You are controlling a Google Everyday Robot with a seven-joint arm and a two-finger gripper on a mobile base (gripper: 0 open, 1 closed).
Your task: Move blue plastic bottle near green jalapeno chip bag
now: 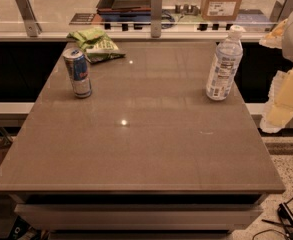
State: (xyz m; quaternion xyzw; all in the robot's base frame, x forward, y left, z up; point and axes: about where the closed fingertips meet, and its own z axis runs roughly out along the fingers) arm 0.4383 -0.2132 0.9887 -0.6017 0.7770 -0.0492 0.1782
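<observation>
The blue plastic bottle (224, 64) is clear with a white cap and a white-and-blue label. It stands upright near the table's right edge, towards the back. The green jalapeno chip bag (94, 44) lies wrinkled at the back left of the table. My gripper (267, 83) hangs off the table's right side, just right of the bottle and apart from it. Its pale yellow fingers (281, 101) are spread open and hold nothing.
A blue-and-silver drink can (78, 73) stands upright just in front of the chip bag. The brown table (136, 149) has a counter ledge with metal posts (156, 14) and a cardboard box (222, 1) behind it.
</observation>
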